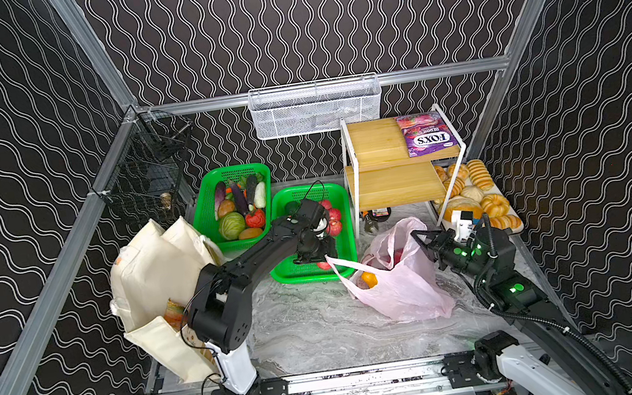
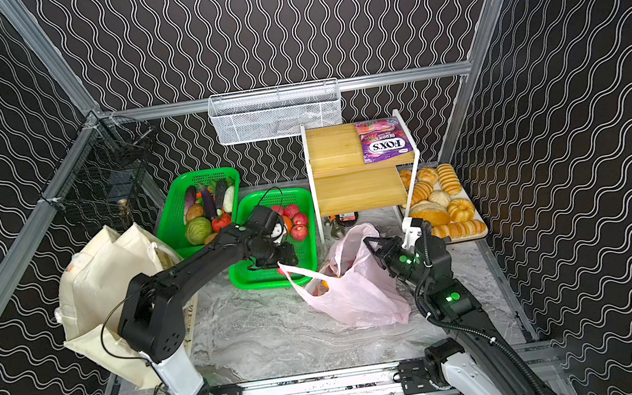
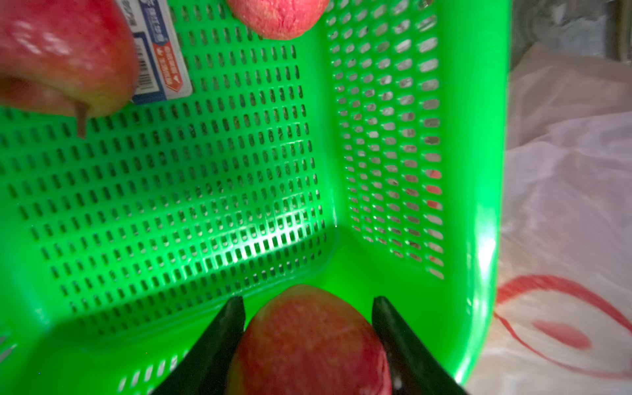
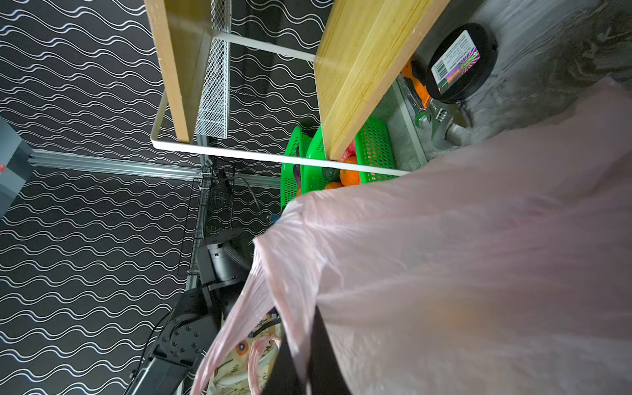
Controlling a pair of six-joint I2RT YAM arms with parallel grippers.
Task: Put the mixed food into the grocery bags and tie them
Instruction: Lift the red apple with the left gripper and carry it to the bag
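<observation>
- The left gripper (image 3: pixel 307 302) reaches down into the green plastic mesh basket (image 1: pixel 348 227). Its fingers stand on both flanks of a red apple (image 3: pixel 309 345) near the basket corner. They seem to press it, though this close view leaves a little doubt.
- The right gripper (image 1: pixel 420 236) is clenched on the rim of the thin pale-pink plastic bag (image 1: pixel 403 291). It lifts this side, so the mouth is open toward the basket.
- The bag lies on the grey marble-pattern table (image 1: pixel 316 333) just beside the basket, so the way for the apple is short. A round orange (image 1: pixel 368 279) shows through the plastic inside.
- One loop handle (image 1: pixel 336 265) of the bag lies over the basket edge near the left gripper. I judge it could catch during the lift.
- The cream canvas tote (image 1: pixel 152 272) leans at the left side, apart from both grippers.
- No bag is tied yet.
</observation>
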